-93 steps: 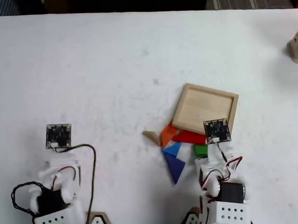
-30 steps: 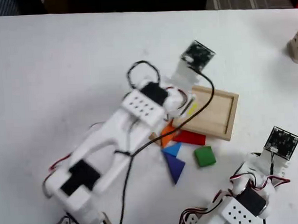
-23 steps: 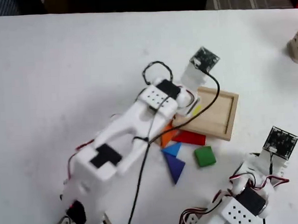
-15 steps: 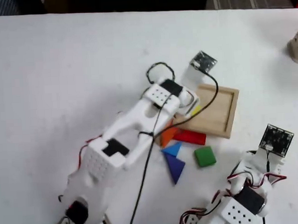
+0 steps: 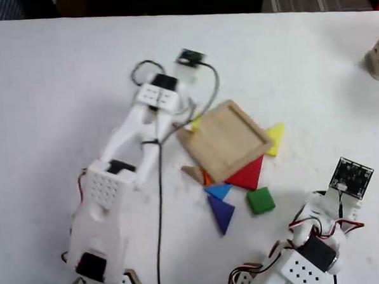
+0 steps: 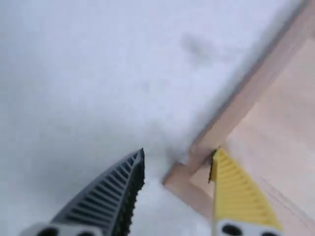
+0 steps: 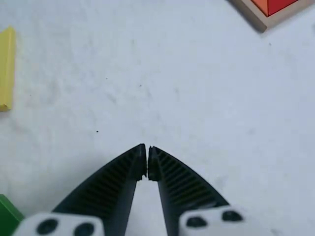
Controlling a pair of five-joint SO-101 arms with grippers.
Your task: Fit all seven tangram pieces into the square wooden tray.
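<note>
White table [image 5: 59,72] under your two arms. Square wooden tray [image 5: 224,140] mid-table, askew. Your left gripper [image 6: 178,154] at tray's far-left corner, fingers spread astride rim: yellow one inside, dark one outside. Yellow triangle [image 5: 276,137] just right of tray; red triangle [image 5: 250,174] at its near edge; green square [image 5: 260,200], light blue triangle [image 5: 219,190] and dark blue triangle [image 5: 222,211] nearer you. Your right gripper [image 7: 147,162] near right, fingers pressed together over bare table.
</note>
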